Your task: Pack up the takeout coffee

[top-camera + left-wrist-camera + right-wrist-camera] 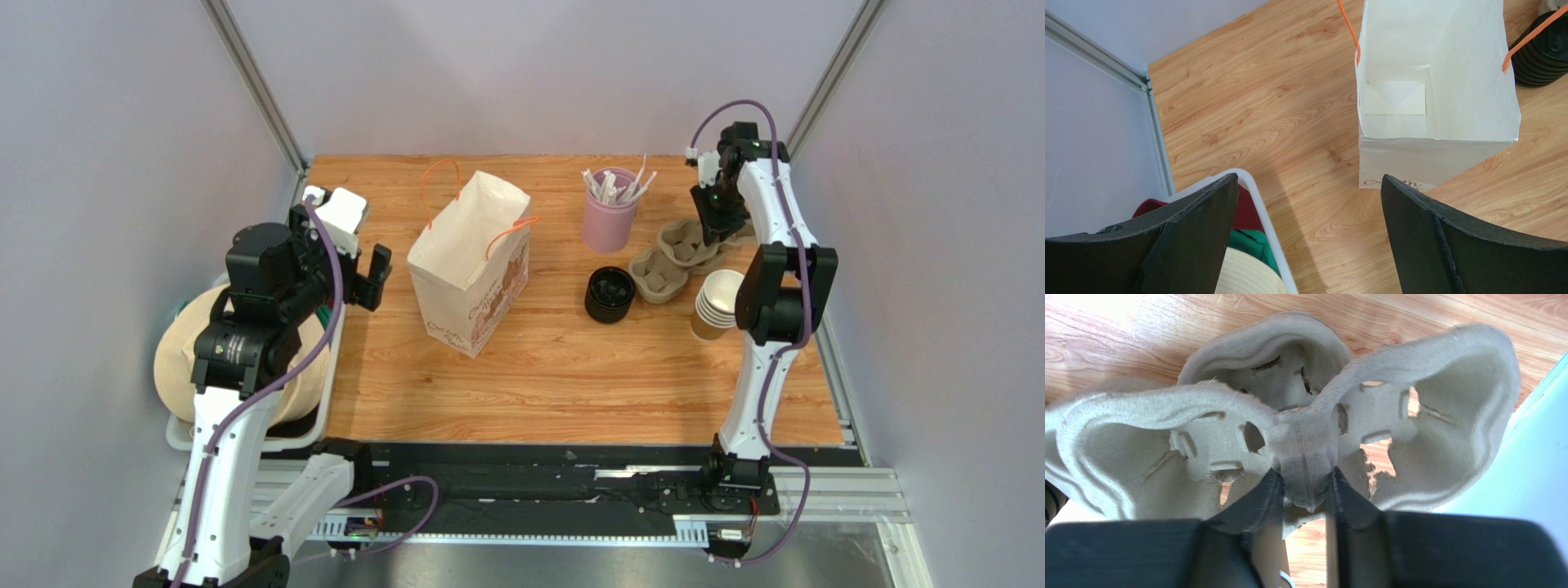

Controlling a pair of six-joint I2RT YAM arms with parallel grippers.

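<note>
Two grippers differ: right gripper (pixel 1303 485) clenched on the centre ridge of the grey-brown moulded-pulp cup carrier (pixel 1125 453); left gripper (pixel 1308 184) released, above the wooden table (pixel 564 368) beside the pale paper bag (pixel 472 263). No lidded kraft-brown paper cup can be made out. Risk: the thin pinch slips and the carrier tips onto the nested brown cups (pixel 715 304). Table edge close on the right; open room at centre.

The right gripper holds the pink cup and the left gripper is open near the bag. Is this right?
No. The right gripper holds the cup carrier, as the right wrist view shows. The left gripper is open near the bag.
</note>
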